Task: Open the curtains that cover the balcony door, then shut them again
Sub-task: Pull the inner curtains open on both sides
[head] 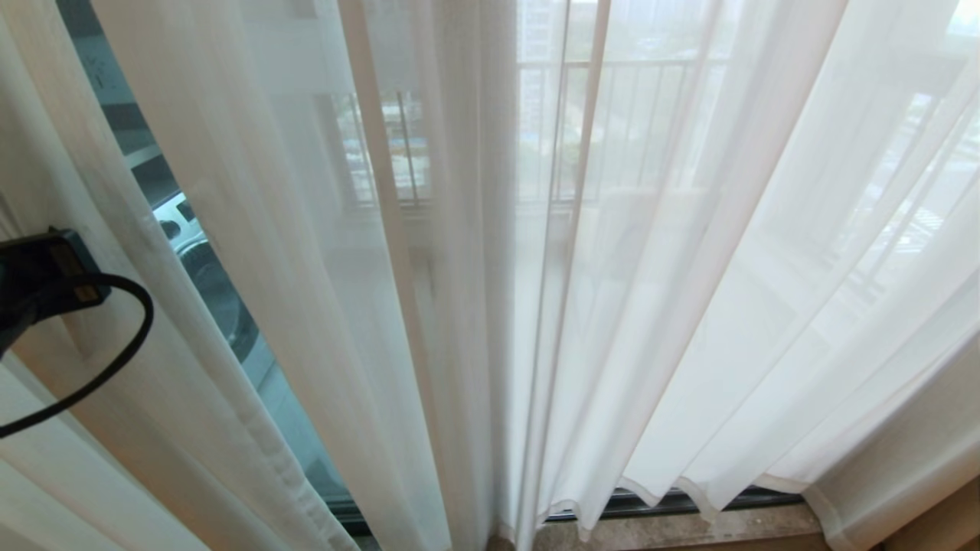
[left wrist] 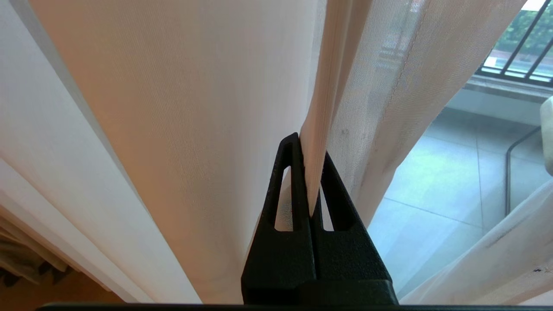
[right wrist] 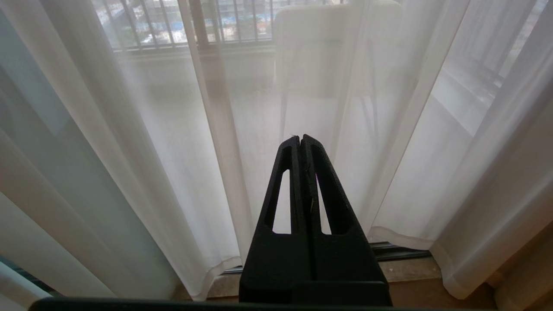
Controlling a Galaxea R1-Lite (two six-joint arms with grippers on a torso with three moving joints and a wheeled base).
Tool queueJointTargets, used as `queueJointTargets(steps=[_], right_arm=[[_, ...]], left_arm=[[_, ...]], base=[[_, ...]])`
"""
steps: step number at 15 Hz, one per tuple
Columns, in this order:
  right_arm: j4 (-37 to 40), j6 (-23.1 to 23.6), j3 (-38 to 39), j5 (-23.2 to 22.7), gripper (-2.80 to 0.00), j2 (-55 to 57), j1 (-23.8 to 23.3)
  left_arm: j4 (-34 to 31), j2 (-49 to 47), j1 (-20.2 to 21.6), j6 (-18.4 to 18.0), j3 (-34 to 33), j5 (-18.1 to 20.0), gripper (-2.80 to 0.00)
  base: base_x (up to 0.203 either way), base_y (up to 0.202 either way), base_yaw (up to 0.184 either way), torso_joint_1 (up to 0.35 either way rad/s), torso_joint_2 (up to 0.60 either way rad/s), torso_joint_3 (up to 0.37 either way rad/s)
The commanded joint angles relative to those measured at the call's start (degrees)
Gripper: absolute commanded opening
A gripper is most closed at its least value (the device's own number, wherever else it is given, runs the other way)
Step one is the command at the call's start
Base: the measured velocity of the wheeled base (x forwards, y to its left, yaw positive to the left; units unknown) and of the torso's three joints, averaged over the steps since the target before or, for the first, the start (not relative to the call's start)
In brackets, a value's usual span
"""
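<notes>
A hemmed edge of the curtains (left wrist: 315, 129) is being pinched between the closed fingers of the left gripper (left wrist: 310, 172), with the folded hem running up out of the fingertips. In the head view only the left arm's wrist and cable are being shown, at the far left, pressed against the fabric. The right gripper (right wrist: 301, 140) is being held closed on nothing, pointed at the curtains from a little way off, with no fabric between its fingers.

Beyond the grippers, the curtains (head: 475, 306) are being left hanging across most of the door (head: 230, 321), with one gap of bare glass being exposed on the left, beside the held panel. Further out, a tiled balcony floor (left wrist: 436, 181) and a railing (left wrist: 518, 52) are being seen through the glass.

By judgement, the held panel is being drawn sideways. For this to be done well, the pinch should be kept firm on the thicker hem, not the sheer weave, and the pull should be made level along the track, slowly, so that the fabric is not being dragged downward or slipped out of the fingers
</notes>
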State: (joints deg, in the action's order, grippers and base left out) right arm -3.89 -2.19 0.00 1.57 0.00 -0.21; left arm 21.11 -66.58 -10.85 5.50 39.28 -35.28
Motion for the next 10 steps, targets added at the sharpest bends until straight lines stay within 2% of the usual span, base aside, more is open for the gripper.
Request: queueJointTargets(steps=[1, 6, 8, 10], right_arm=[[-0.07, 0.00, 0.00, 0.01, -2.80, 0.00, 0.04], [-0.07, 0.00, 0.00, 0.01, -2.80, 0.00, -0.04], [-0.07, 0.00, 0.00, 0.01, -2.80, 0.00, -0.05], [-0.07, 0.00, 0.00, 0.01, -2.80, 0.00, -0.03]], left_arm=[[0.16, 0.33, 0.04, 0.04, -0.08, -0.23, -2.80], [0.16, 0.51, 0.04, 0.12, -0.43, -0.23, -2.80], [0.16, 0.48, 0.04, 0.12, -0.43, -0.23, -2.80], [0.16, 0.48, 0.04, 0.12, -0.52, -0.23, -2.80]], base=[[0.000, 0.000, 0.000, 0.000, 0.00, 0.000], [0.000, 0.000, 0.000, 0.000, 0.00, 0.000], [0.003, 0.079, 0.007, 0.000, 0.00, 0.003], [0.000, 0.168, 0.001, 0.006, 0.00, 0.002]])
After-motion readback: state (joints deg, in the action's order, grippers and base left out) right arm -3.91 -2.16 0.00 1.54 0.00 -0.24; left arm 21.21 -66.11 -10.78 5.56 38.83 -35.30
